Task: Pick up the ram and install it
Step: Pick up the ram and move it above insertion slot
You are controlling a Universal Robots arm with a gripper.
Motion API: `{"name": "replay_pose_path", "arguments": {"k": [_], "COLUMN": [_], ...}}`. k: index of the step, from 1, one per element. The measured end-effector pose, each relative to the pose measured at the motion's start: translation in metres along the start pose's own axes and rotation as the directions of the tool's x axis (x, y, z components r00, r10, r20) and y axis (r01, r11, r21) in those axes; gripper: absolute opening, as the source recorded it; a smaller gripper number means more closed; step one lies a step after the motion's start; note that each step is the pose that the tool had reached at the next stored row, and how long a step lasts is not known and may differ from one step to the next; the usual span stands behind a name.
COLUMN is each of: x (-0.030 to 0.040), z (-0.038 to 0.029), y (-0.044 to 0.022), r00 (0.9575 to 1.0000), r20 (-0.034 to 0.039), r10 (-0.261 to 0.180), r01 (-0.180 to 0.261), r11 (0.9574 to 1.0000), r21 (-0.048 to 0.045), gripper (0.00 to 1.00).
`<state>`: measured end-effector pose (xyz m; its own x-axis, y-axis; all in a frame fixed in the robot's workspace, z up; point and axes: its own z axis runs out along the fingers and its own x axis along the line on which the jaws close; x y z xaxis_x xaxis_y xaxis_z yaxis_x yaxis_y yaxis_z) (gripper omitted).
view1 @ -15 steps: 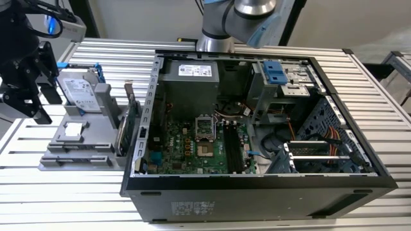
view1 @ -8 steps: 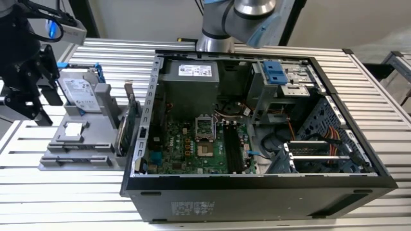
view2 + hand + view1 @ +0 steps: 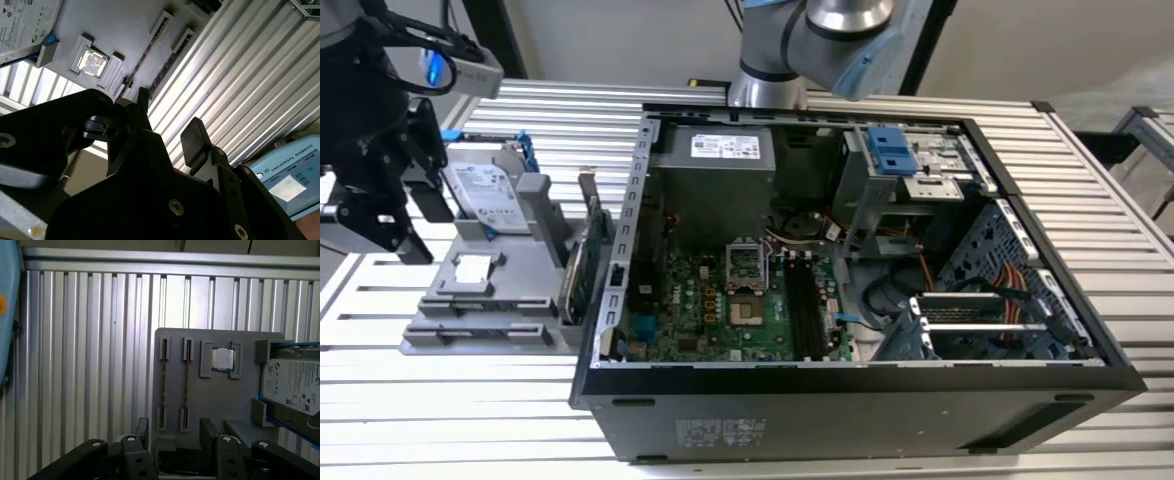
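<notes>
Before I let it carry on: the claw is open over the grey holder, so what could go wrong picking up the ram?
The ram stands edge-on and thin in slots of the grey holder, so the open claw might close off-centre and tip it. The processor chip sits right beside; a finger could knock it. The green card stands between holder and computer case, so a carry across could clip it.
</notes>
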<state>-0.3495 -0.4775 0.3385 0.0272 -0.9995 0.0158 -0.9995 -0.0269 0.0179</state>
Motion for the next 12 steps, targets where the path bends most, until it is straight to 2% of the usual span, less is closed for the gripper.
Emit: {"name": "replay_pose_path", "arguments": {"k": [12], "x": [-0.0011], "z": [0.0088], "y": [-0.0001], "r00": [1.0], "r20": [-0.0005], "r10": [0.0], "r01": [0.0], "r11": [1.0], "r21": [0.0001], "gripper": [1.0]}}
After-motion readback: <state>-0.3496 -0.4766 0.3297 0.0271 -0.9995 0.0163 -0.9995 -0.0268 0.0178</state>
